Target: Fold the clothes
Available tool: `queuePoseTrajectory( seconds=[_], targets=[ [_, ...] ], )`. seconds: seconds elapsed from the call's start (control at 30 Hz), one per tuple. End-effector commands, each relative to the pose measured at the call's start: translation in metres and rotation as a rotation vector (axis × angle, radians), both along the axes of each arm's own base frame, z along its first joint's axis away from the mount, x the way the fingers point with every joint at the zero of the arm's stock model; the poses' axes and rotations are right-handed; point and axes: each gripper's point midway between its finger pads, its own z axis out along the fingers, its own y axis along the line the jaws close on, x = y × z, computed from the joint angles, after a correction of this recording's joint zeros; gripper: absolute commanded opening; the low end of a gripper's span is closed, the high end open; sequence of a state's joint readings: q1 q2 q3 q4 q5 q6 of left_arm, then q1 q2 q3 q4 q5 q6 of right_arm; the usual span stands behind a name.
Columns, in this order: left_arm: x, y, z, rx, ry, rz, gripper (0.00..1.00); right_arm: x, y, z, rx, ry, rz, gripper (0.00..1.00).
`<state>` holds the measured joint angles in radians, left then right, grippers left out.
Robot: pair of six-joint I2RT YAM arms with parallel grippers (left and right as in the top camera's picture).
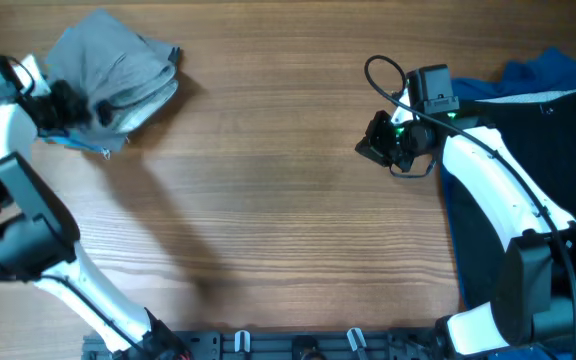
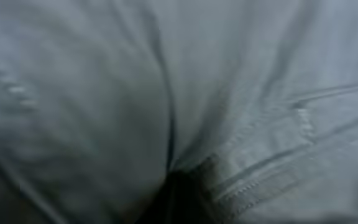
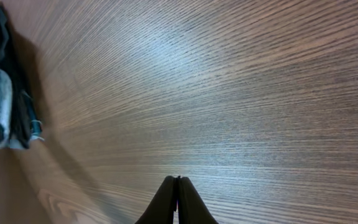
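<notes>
At the far-left corner of the bench [image 1: 268, 200] sits the grey garment [image 1: 118, 65], roughly folded, with the left claw [image 1: 83, 108] pressed into it, grip unreadable. Right claw [image 1: 373, 145] clenched, empty, mid-bench. Blue clothes [image 1: 548, 75] wait unfolded at right.

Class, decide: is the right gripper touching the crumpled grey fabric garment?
Apart. The overhead view shows a wide stretch of bare wooden table lying between the right gripper and the crumpled grey fabric garment.

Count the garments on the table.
3: gray garment at the far-left corner, blue garment at the far-right corner, black garment lying on it. The gray garment may hide more beneath.
</notes>
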<state>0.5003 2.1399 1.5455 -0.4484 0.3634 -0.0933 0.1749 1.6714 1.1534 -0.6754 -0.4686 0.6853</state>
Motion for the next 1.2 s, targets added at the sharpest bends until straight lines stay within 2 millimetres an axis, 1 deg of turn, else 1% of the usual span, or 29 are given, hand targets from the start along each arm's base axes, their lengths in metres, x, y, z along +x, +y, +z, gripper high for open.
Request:
queuePoseTrajectory(
  seconds=[0.0, 0.03, 0.07, 0.1, 0.13, 0.17, 0.2, 0.23, 0.27, 0.3, 0.33, 0.37, 0.4, 0.43, 0.47, 0.5, 0.53, 0.57, 0.63, 0.7, 0.9, 0.93, 1.0, 1.03, 1.1, 1.13, 1.17],
  targets=[
    [-0.013, 0.011, -0.018, 0.007, 0.052, 0.001, 0.06, 0.001, -0.002, 0.002, -0.013, -0.010, -0.006, 0.04],
    [-0.007, 0.002, 0.007, -0.010, -0.004, -0.058, 0.09, 0.002, -0.002, 0.003, -0.019, -0.018, -0.002, 0.04],
    [-0.001, -0.011, 0.060, -0.014, -0.099, -0.136, 0.13, 0.003, -0.004, 0.008, -0.031, -0.045, 0.011, 0.04],
    [-0.002, -0.020, 0.117, 0.008, -0.177, -0.162, 0.16, 0.005, -0.007, 0.017, -0.057, -0.099, 0.037, 0.04],
    [-0.005, -0.028, 0.146, 0.024, -0.219, -0.186, 0.18, 0.006, -0.011, 0.023, -0.084, -0.136, 0.054, 0.04],
    [-0.015, -0.048, 0.192, 0.060, -0.295, -0.266, 0.22, 0.007, -0.018, 0.034, -0.143, -0.204, 0.081, 0.04],
    [-0.030, -0.069, 0.231, 0.110, -0.357, -0.334, 0.27, 0.006, -0.027, 0.051, -0.200, -0.274, 0.099, 0.04],
    [-0.047, -0.087, 0.260, 0.159, -0.395, -0.383, 0.44, 0.003, -0.029, 0.070, -0.227, -0.356, 0.140, 0.04],
    [-0.070, -0.110, 0.289, 0.204, -0.427, -0.426, 0.62, -0.001, -0.030, 0.095, -0.249, -0.459, 0.192, 0.05],
    [-0.111, -0.135, 0.326, 0.269, -0.455, -0.426, 1.00, -0.012, -0.030, 0.132, -0.271, -0.604, 0.256, 0.09],
    [-0.128, -0.144, 0.337, 0.286, -0.464, -0.420, 1.00, -0.021, -0.028, 0.152, -0.271, -0.685, 0.295, 0.09],
    [-0.160, -0.162, 0.353, 0.298, -0.483, -0.433, 1.00, -0.037, -0.025, 0.178, -0.273, -0.791, 0.352, 0.11],
    [-0.184, -0.173, 0.361, 0.303, -0.492, -0.438, 1.00, -0.051, -0.026, 0.194, -0.288, -0.856, 0.386, 0.13],
    [-0.209, -0.182, 0.366, 0.307, -0.496, -0.436, 1.00, -0.066, -0.028, 0.208, -0.302, -0.905, 0.396, 0.19],
    [-0.226, -0.186, 0.369, 0.318, -0.495, -0.424, 1.00, -0.085, -0.032, 0.220, -0.306, -0.942, 0.391, 0.25],
    [-0.243, -0.189, 0.371, 0.335, -0.491, -0.408, 1.00, -0.104, -0.035, 0.230, -0.308, -0.974, 0.384, 0.40],
    [-0.255, -0.189, 0.369, 0.352, -0.476, -0.391, 1.00, -0.119, -0.038, 0.236, -0.309, -0.994, 0.379, 0.83],
    [-0.260, -0.187, 0.369, 0.364, -0.469, -0.379, 1.00, -0.126, -0.039, 0.239, -0.310, -1.005, 0.377, 0.99],
    [-0.267, -0.189, 0.372, 0.377, -0.482, -0.374, 1.00, -0.140, -0.042, 0.245, -0.311, -1.034, 0.371, 1.00],
    [-0.268, -0.190, 0.373, 0.379, -0.486, -0.374, 1.00, -0.148, -0.043, 0.242, -0.311, -1.019, 0.374, 1.00],
    [-0.268, -0.190, 0.373, 0.379, -0.485, -0.374, 1.00, -0.141, -0.042, 0.228, -0.307, -0.951, 0.388, 1.00],
    [-0.268, -0.190, 0.373, 0.379, -0.485, -0.374, 1.00, -0.142, -0.042, 0.223, -0.295, -0.919, 0.383, 1.00],
    [-0.268, -0.190, 0.373, 0.379, -0.485, -0.374, 1.00, -0.134, -0.052, 0.218, -0.368, -0.902, 0.360, 0.99],
    [-0.268, -0.190, 0.373, 0.379, -0.485, -0.374, 1.00, -0.124, -0.059, 0.220, -0.417, -0.937, 0.327, 1.00],
    [-0.268, -0.190, 0.373, 0.379, -0.485, -0.374, 1.00, -0.115, -0.059, 0.226, -0.488, -1.081, 0.368, 1.00],
    [-0.268, -0.190, 0.373, 0.379, -0.485, -0.374, 1.00, -0.114, -0.059, 0.223, -0.511, -1.130, 0.379, 1.00],
    [-0.268, -0.190, 0.373, 0.379, -0.485, -0.374, 1.00, -0.113, -0.058, 0.216, -0.543, -1.193, 0.394, 1.00]
  ],
)
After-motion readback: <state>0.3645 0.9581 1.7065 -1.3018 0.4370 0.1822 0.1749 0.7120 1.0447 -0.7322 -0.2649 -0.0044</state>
